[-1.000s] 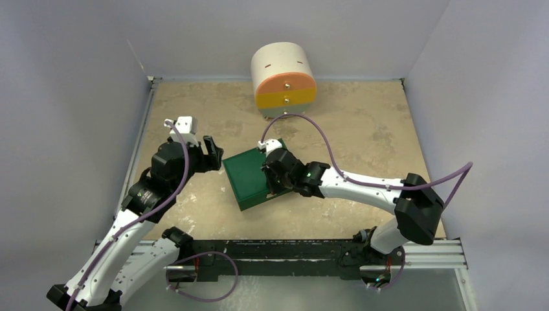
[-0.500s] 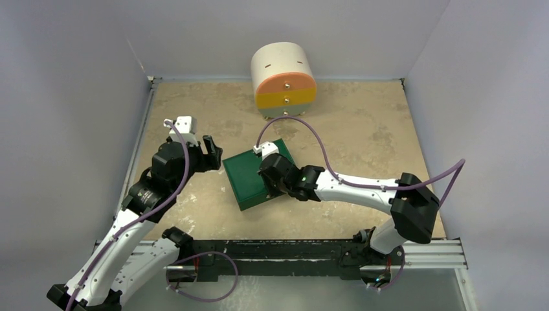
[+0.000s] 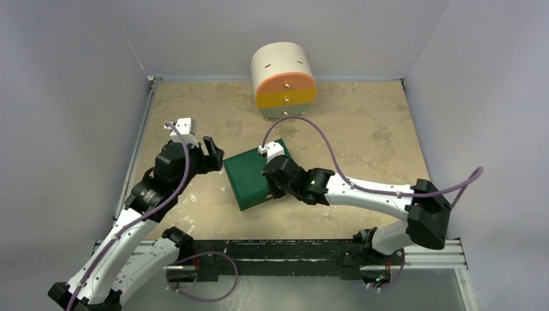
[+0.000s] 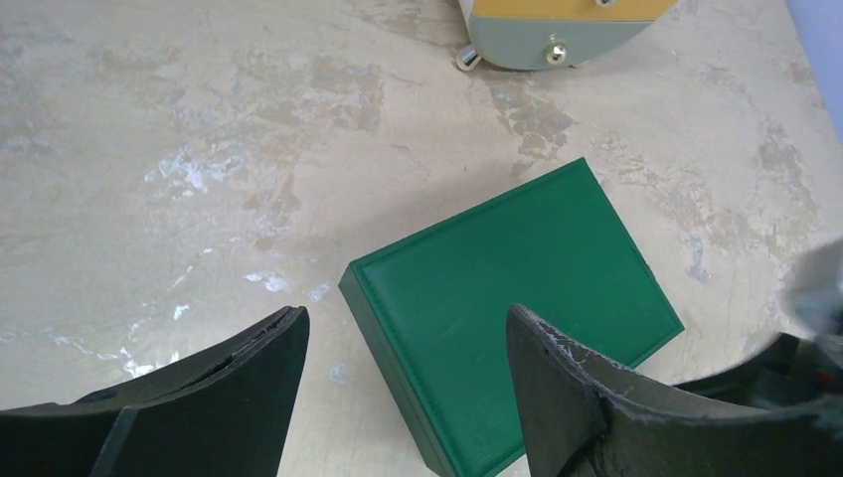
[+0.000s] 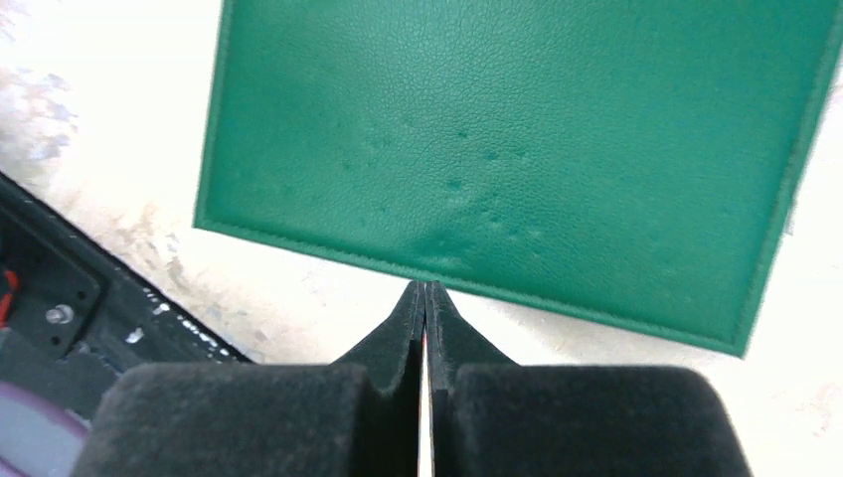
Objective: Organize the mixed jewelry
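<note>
I cannot tell where the mixed jewelry is: none of it shows in any view. What I see is a closed, flat rectangular green box (image 3: 249,178) with a grained, leather-like lid and a stitched border. It lies skewed near the middle of the mottled tan surface (image 3: 362,136). From the right wrist, the lid (image 5: 517,139) shows a scatter of small dents, and I can read no lettering on it.

My right gripper (image 5: 425,290) has its fingers pressed together with only a hairline slit between them. It holds nothing, and its tips sit right at the lid's near edge. I cannot tell whether they touch it. From above, that gripper (image 3: 268,186) is at the box's right-hand side.

My left gripper (image 4: 406,318) is spread wide and holds nothing. It is poised off the box's left corner, with the box framed between its fingers.

A round-topped white cabinet (image 3: 283,81) with orange, yellow and grey drawer fronts stands at the back wall, well apart from the box. Bare surface lies on all sides of the box, out to the side walls and the black rail (image 3: 285,249) at the near edge.
</note>
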`<state>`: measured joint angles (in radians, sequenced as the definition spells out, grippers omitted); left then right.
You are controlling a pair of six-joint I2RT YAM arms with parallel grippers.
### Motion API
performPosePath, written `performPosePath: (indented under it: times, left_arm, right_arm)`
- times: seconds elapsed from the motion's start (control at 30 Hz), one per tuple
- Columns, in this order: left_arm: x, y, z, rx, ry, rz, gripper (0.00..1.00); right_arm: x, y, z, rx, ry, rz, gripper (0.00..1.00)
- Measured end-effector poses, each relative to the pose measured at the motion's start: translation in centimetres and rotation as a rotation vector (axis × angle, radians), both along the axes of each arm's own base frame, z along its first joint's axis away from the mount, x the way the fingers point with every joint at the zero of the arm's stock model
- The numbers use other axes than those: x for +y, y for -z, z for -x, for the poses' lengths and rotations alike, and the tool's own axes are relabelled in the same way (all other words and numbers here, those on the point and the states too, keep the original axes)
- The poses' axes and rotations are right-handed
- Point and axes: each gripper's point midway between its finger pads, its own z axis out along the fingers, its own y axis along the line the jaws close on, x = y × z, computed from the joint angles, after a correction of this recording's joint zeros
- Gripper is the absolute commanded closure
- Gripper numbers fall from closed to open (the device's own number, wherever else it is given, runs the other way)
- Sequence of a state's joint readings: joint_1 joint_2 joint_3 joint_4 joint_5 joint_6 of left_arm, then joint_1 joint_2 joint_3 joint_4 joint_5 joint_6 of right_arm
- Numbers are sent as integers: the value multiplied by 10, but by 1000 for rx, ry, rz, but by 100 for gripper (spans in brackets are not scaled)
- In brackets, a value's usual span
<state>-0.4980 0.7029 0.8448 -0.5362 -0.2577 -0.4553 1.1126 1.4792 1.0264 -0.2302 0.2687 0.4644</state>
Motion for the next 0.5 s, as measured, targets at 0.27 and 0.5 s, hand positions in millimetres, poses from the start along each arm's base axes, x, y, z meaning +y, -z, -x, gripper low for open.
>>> performPosePath:
  times: [0.27,0.5]
  left_arm:
    - [-2,36,-1,145,-99,80,30]
    - [-14,95,11,327,-133,159,29]
  right_arm:
    - [-28,-65,-5,-145,86,-160,64]
    - [-48,-67,-9,-187,158,-166,41]
